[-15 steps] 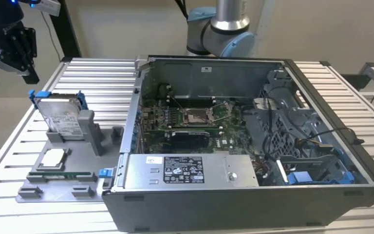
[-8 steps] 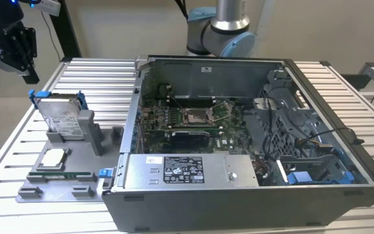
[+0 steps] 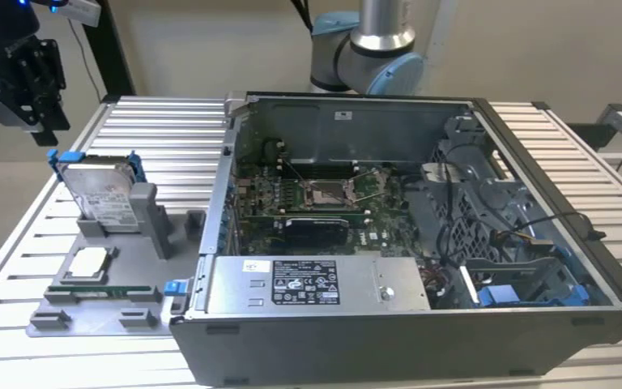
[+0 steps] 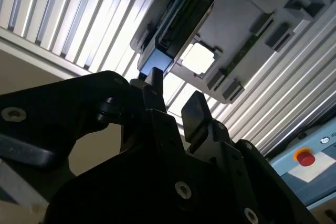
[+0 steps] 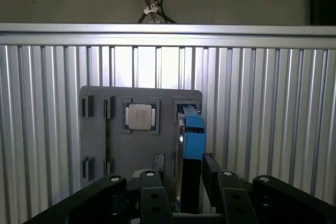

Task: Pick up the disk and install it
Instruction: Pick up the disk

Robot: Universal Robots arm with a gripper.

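**Approach to the disk, grasp not yet made**

Pincer hovers above the disk and close to it. Its fingers stand apart with nothing between them. The disk stands on edge in a slot of the grey holder tray on the ribbed surface, at the exterior view's left of the open computer case. A small square chip lies flat on the same tray, near the disk.

In the first wrist view the disk's blue-framed upper edge lines up with the gap between the fingers, so I judge the step in hand to be the approach for the pick. The next move seems to call for a straight descent along that line. The fingers would need to straddle the thin edge without knocking the holder, then close firmly on both flat faces.
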